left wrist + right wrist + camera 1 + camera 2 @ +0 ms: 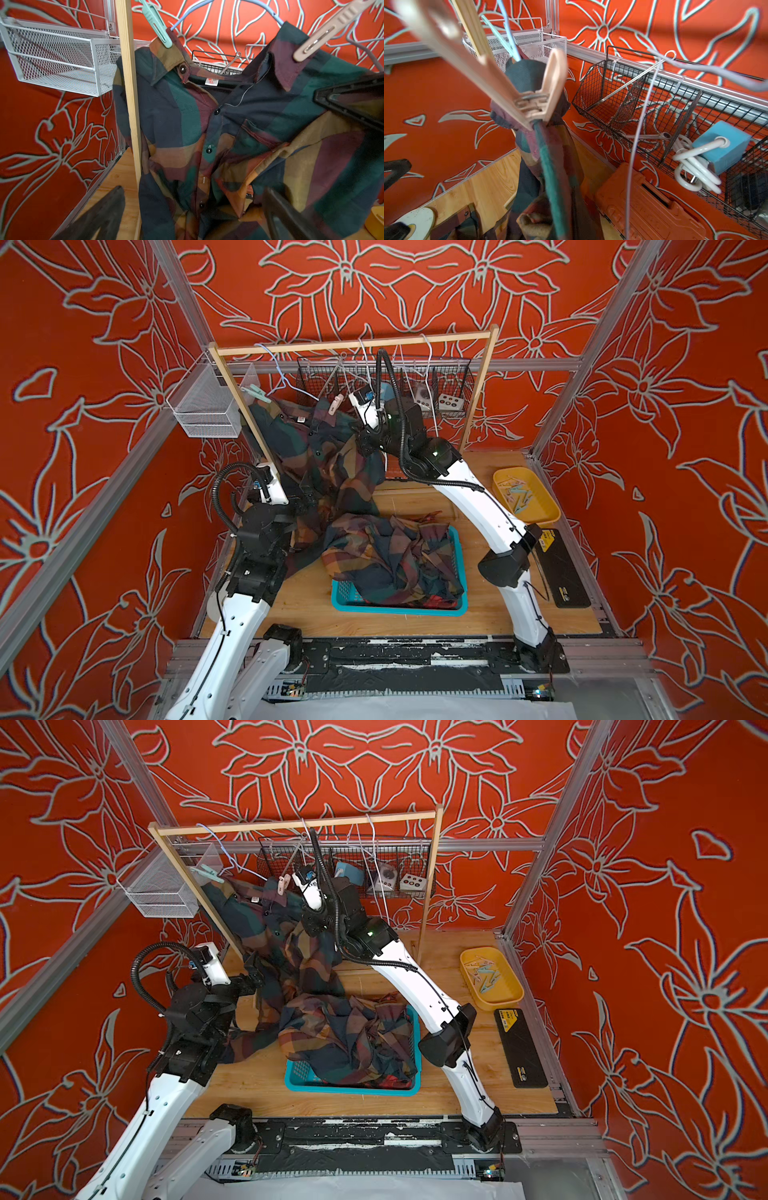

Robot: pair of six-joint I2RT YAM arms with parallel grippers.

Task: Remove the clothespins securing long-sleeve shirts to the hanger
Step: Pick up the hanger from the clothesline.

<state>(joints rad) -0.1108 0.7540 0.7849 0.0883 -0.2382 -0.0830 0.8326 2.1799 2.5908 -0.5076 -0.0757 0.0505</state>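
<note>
Bench (pixel 307 605): pale wood, enclosed by red floral panels.
Rack (pixel 353 343): wooden frame standing across the far side of the bench.
Hanging shirt (pixel 299 439): dark plaid in navy, green, maroon and mustard. It is at the rack's left end on a blue wire hanger (pixel 511 35), its tail trailing down to the bench.
Heaped shirts (pixel 386 560): more plaid, piled in a teal basket (pixel 399 610) at the near centre, spilling over its left rim.
Left gripper (pixel 193 216): low on the left, facing the hanging shirt's front; jaws spread wide, gripping nothing.
Right gripper (pixel 361 443): against the hanging shirt's right shoulder; jaws closed, and whether any cloth is caught in them cannot be told.
Yellow tray (pixel 548 516): right side of the bench, holding loose clothespins (pixel 519 493), pink and mint.
Mint clothespin (pixel 160 29): clamped on the hanging shirt's left shoulder, over the hanger wire.
Pink clothespin (pixel 548 93): clamped on its right shoulder, near the right gripper, with neither gripper touching it.
</note>
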